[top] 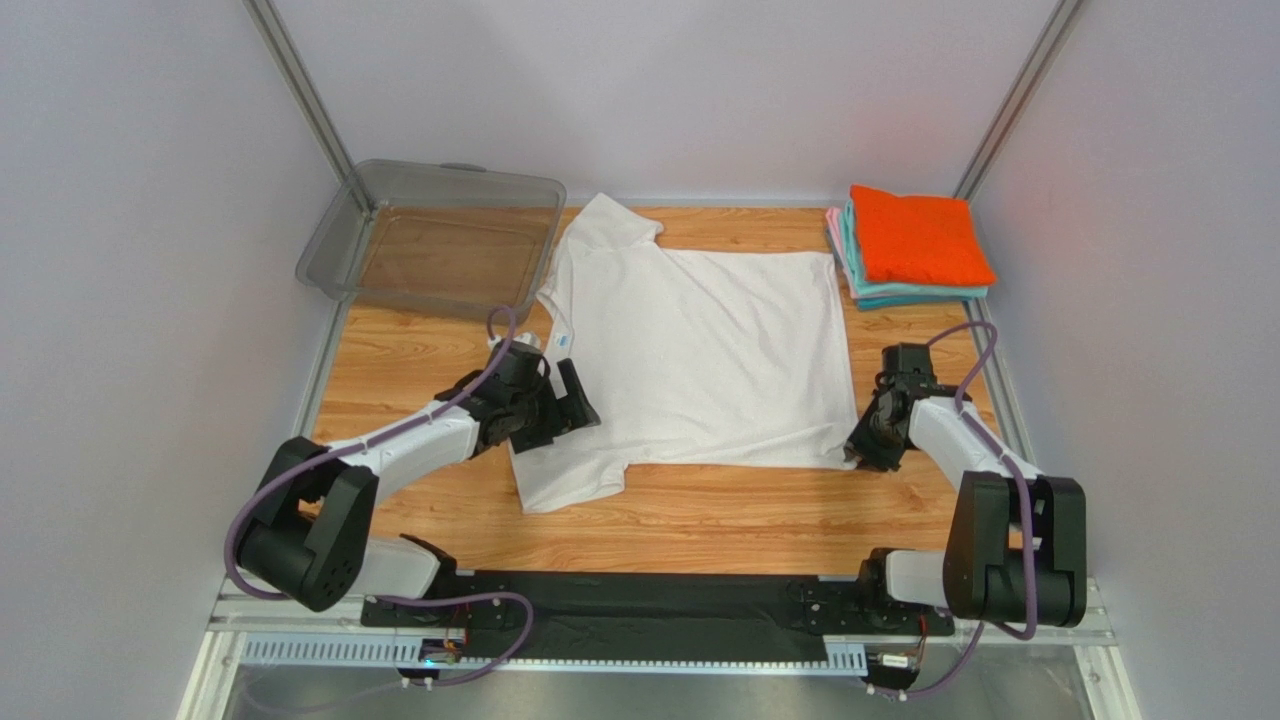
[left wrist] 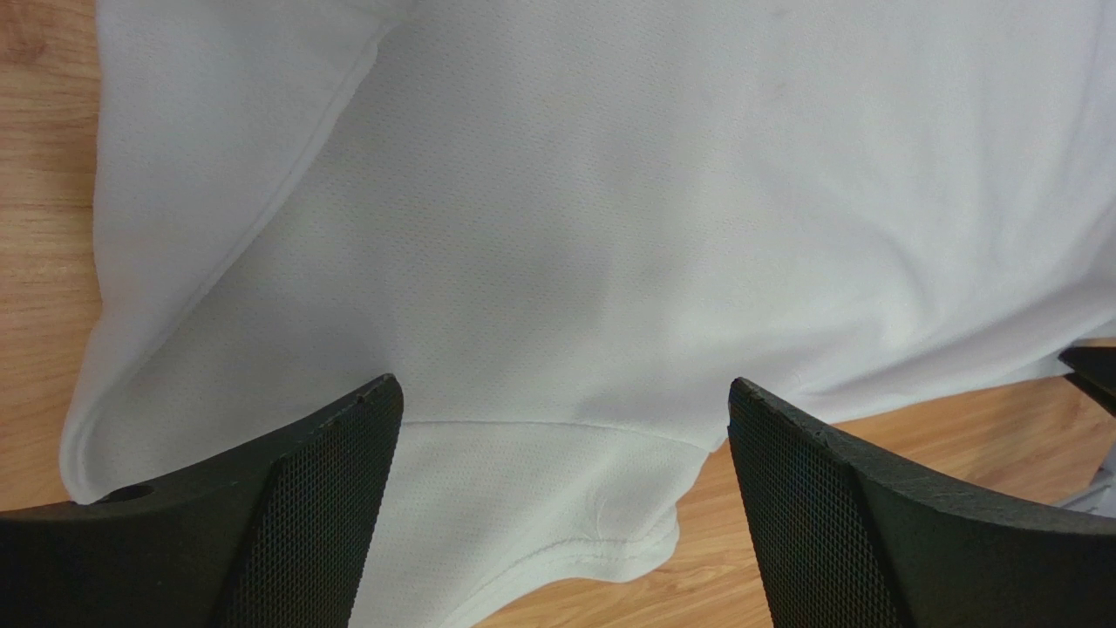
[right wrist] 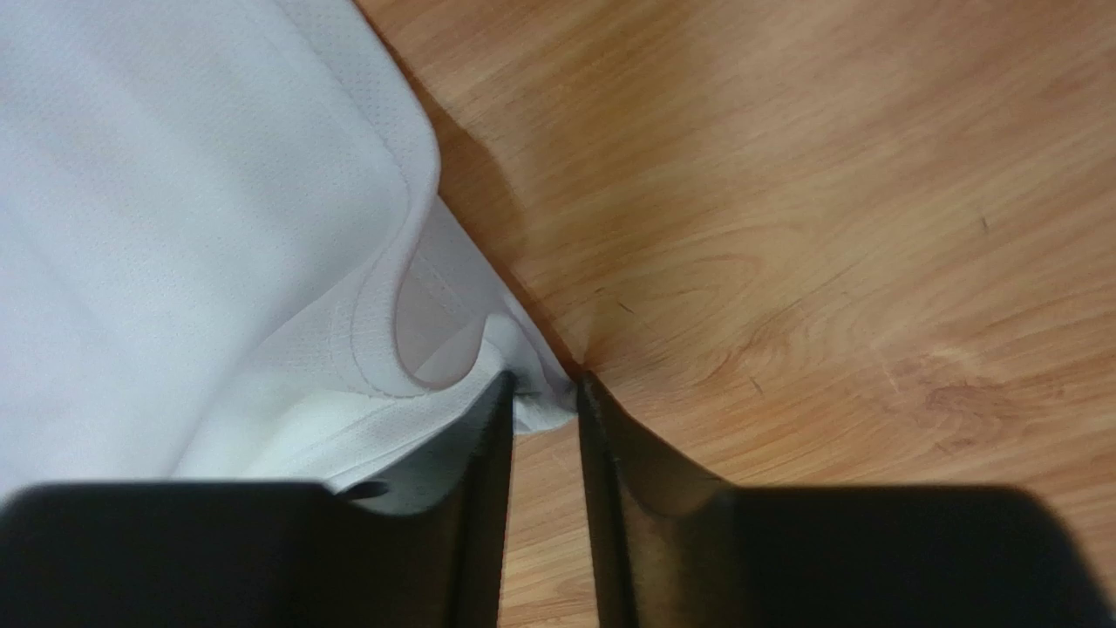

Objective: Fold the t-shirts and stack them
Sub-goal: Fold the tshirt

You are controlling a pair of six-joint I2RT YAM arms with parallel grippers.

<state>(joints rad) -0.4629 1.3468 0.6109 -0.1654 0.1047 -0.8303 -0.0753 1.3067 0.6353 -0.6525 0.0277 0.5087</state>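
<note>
A plain white t-shirt (top: pixel 706 345) lies spread flat on the wooden table (top: pixel 721 518), collar to the left. My left gripper (top: pixel 568 402) is open just above its near left part; in the left wrist view the gripper (left wrist: pixel 561 387) straddles white cloth (left wrist: pixel 590 196) and a sleeve hem. My right gripper (top: pixel 867 447) is at the shirt's near right corner. In the right wrist view it (right wrist: pixel 544 382) is shut on that hem corner (right wrist: pixel 540 408), low on the wood. A folded stack (top: pixel 912 245) at the back right has orange on top, teal and pink under it.
A clear grey plastic bin (top: pixel 436 237) stands at the back left, its right rim touching the shirt's far sleeve. Metal frame posts rise at both back corners. Bare wood (right wrist: pixel 812 236) lies to the right of the shirt's corner.
</note>
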